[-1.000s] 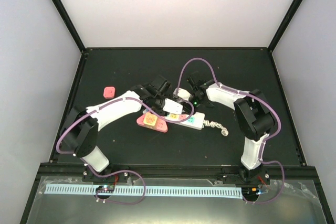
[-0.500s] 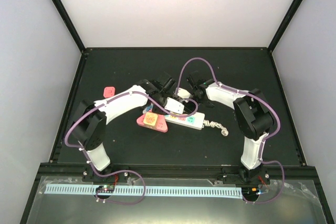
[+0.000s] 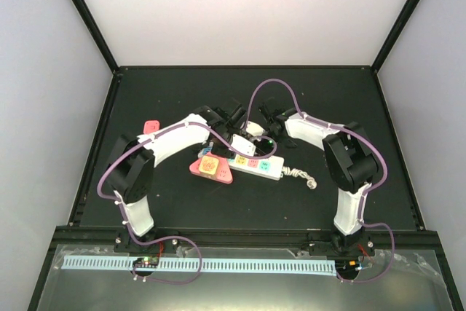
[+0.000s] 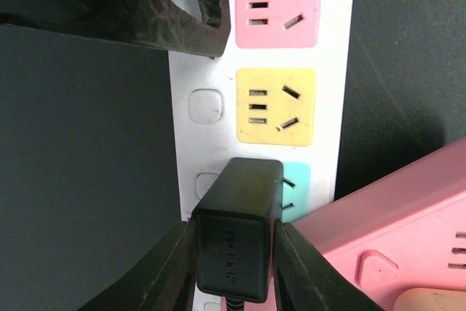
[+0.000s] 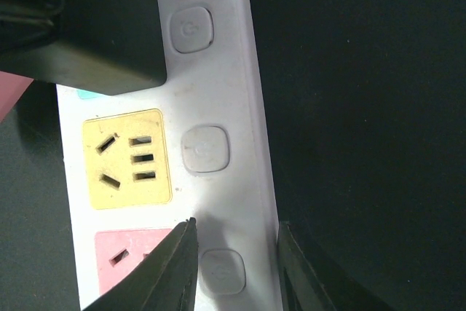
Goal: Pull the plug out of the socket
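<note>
A: Far left: small pink square block, alone nr the left edge of the black table.
B: Copy. Moving right?
A: Mid-table, pink wedge-shaped plastic adapter w/ orange & yellow block on top, just beside the left end of the long white rectangular plastic power strip.
B: Any grip there?
A: Yep, left gripper is down over that end, fingers pressed on both sides of the boxy black plug, pinching it. Plug stands on the teal outlet face; can't tell if prongs are out.
B: Further along?
A: Next yellow face, then pink face. Over those, right gripper: fingers apart, one tip on the strip's top by the pink face, other off the button-side edge. Can't tell if it clamps.
B: Cord?
A: At the strip's right end, short coiled white cord on the table.
</note>
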